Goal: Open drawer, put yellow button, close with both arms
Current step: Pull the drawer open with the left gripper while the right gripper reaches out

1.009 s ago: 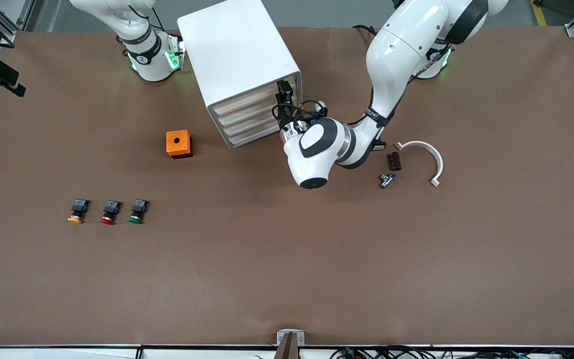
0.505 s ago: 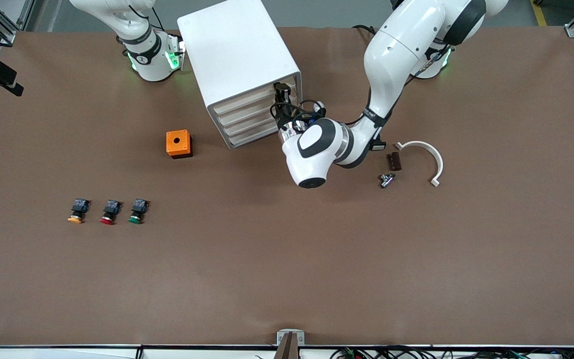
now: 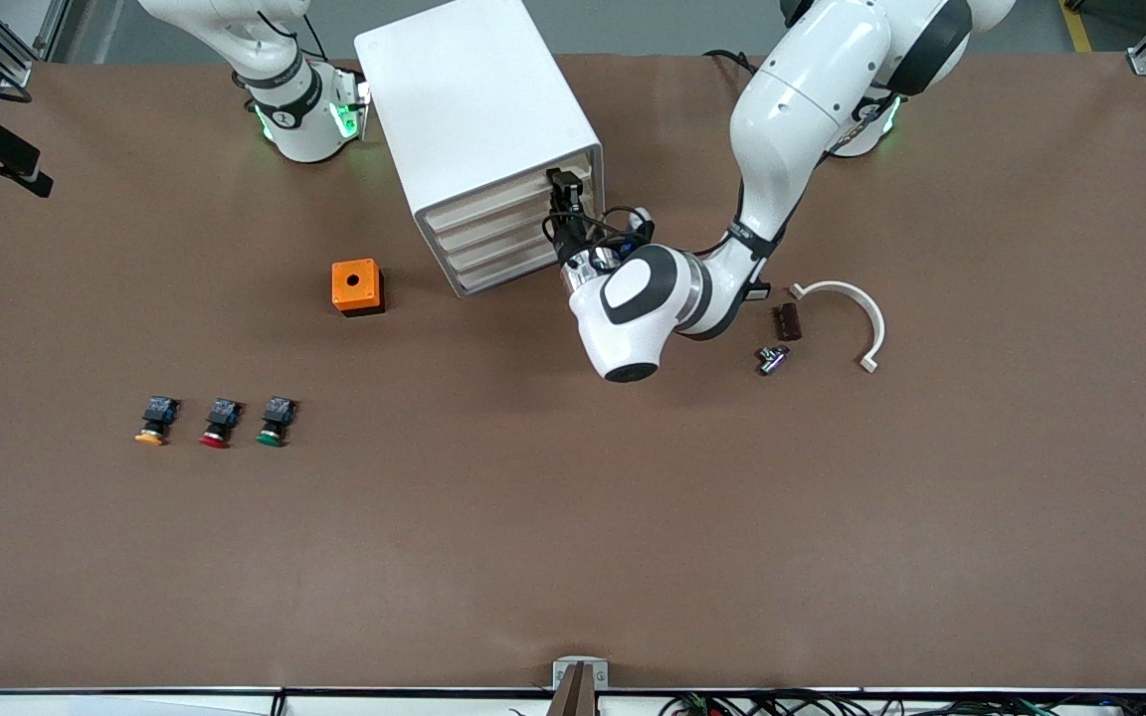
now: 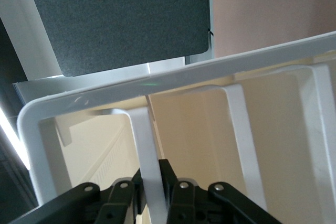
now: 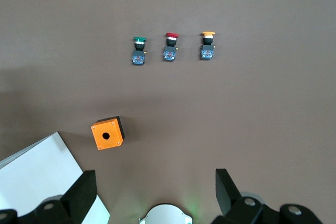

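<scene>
The white cabinet (image 3: 474, 109) stands near the robots' bases, its four cream-fronted drawers all pushed in. My left gripper (image 3: 561, 191) is at the top drawer (image 3: 493, 204), at the end toward the left arm. In the left wrist view the left gripper (image 4: 153, 174) is shut on a white strip of the drawer's front (image 4: 147, 145). The yellow button (image 3: 153, 423) stands on the table toward the right arm's end, in a row with a red and a green one. My right gripper (image 5: 156, 192) hangs open and empty high over the table, and the yellow button (image 5: 208, 44) shows far below it.
An orange box (image 3: 357, 286) with a round hole sits beside the cabinet's front. The red button (image 3: 218, 423) and green button (image 3: 275, 422) stand next to the yellow one. A white curved piece (image 3: 857, 313), a brown block (image 3: 787, 321) and a metal part (image 3: 772, 358) lie toward the left arm's end.
The left gripper's fingers have closed onto the drawer's front strip, and the left arm shifted slightly. The drawer has not visibly moved. The right arm waits.
</scene>
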`<state>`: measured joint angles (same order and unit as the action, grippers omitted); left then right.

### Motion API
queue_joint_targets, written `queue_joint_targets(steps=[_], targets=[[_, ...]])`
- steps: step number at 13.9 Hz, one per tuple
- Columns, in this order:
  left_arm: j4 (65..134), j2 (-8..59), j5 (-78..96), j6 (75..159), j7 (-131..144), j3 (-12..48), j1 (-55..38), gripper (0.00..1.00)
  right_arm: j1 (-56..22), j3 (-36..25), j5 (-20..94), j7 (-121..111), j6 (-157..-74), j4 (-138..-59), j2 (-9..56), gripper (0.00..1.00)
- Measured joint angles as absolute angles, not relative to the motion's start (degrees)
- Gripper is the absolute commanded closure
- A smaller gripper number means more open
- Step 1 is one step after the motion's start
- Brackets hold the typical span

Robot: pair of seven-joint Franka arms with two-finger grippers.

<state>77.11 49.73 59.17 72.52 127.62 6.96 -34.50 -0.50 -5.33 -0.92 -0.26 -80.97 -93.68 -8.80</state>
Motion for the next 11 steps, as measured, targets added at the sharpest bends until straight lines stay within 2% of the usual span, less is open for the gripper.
queue_joint_targets(steps=[11], targets=[[77.2,50.8,65.2,76.5,126.0,6.4,-23.8,0.9,-0.5,-5.5,-1.0,-0.3,-82.6,-93.2,-1.1,0.0]])
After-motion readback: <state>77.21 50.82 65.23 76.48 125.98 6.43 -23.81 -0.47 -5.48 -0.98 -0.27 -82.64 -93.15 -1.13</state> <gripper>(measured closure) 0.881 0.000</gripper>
